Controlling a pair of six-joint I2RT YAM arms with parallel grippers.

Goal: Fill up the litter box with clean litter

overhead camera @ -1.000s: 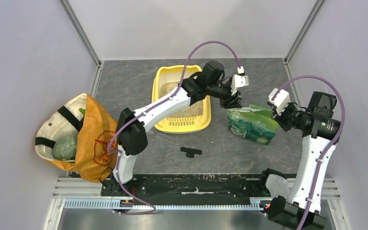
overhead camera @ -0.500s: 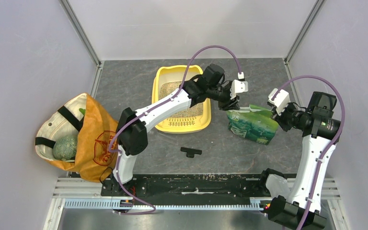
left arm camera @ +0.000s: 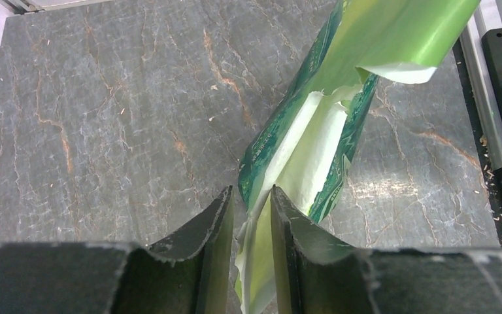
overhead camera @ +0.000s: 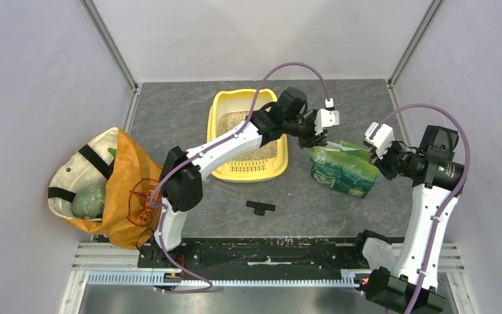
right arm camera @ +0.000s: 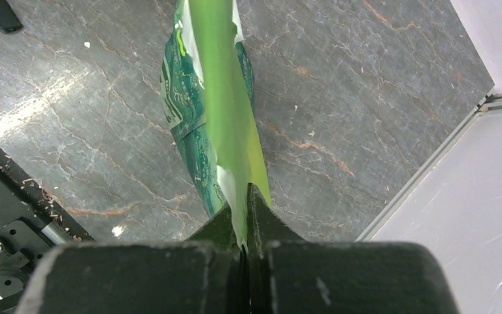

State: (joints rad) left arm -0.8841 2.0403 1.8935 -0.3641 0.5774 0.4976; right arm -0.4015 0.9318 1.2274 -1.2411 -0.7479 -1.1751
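The yellow litter box lies at the table's far middle, with beige clean litter spread over its floor. To its right stands a green printed bag, also in the wrist views. My left arm reaches over the box. The left gripper is at the bag's left top edge, its jaws narrowly apart with the torn pale flap between them. My right gripper is shut on the bag's right top edge, pinching the film flat.
An orange-and-cream tote bag holding a grey-green lump sits at the left edge. A small black T-shaped piece lies on the dark stone surface in front of the box. Grey walls enclose three sides.
The left gripper has shifted slightly toward the bag's left top edge, and the bag's top has leaned a little to the left. The right arm has barely moved.
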